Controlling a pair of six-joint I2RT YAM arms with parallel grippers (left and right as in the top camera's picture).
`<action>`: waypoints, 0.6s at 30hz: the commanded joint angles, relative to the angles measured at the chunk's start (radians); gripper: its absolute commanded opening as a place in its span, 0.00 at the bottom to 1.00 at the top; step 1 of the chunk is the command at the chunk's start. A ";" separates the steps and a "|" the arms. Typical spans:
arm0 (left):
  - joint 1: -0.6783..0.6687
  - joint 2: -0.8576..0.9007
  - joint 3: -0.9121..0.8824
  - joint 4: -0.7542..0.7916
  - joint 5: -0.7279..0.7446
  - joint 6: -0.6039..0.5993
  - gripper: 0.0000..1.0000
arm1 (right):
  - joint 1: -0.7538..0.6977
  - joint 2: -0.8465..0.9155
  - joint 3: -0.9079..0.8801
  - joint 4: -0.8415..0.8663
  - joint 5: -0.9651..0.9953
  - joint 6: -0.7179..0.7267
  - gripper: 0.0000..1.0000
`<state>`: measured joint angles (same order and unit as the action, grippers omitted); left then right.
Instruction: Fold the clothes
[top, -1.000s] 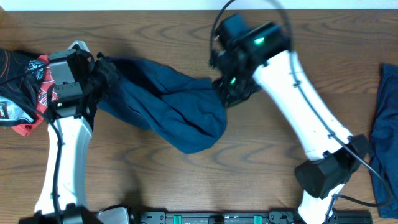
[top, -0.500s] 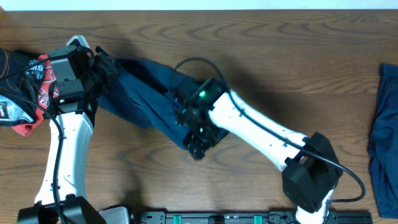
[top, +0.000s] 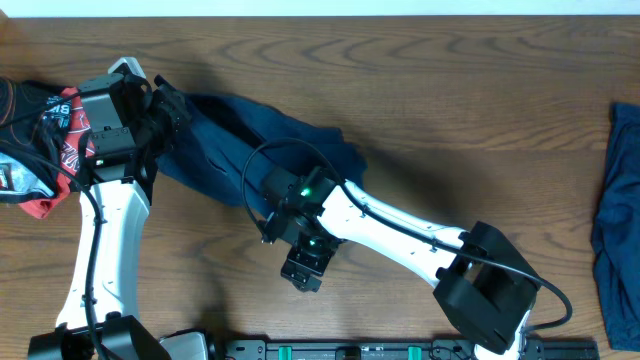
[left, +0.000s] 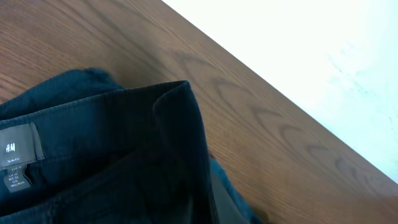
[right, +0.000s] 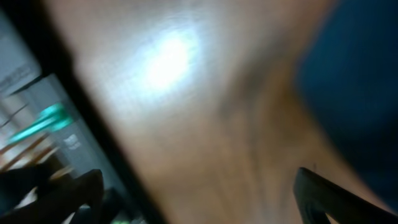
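Overhead: bright, even light from above; soft shadows fall on the table (top: 450, 120) beside the dark cloth (top: 240, 150); sharp throughout.
Left wrist: clear focus; cloth folds in deep shade; pale strip at top right washed out.
Right wrist: heavily smeared by blur; white glare patch on the wood, upper left.

Plain navy clothes (top: 240, 150), brown woodgrain tbl (top: 470, 110)
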<state>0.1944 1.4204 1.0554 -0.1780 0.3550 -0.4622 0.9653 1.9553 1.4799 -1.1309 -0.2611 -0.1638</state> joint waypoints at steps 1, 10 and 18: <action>0.000 -0.003 0.025 0.000 -0.009 0.025 0.06 | -0.003 -0.006 -0.004 0.028 0.265 0.026 0.99; 0.000 -0.003 0.025 0.000 -0.009 0.025 0.06 | -0.002 0.058 -0.004 0.066 0.362 -0.099 0.99; 0.000 -0.003 0.025 -0.001 -0.009 0.044 0.06 | 0.047 0.080 -0.003 0.108 0.370 -0.114 0.99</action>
<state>0.1944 1.4204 1.0554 -0.1791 0.3553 -0.4465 0.9844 2.0289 1.4788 -1.0298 0.0879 -0.2527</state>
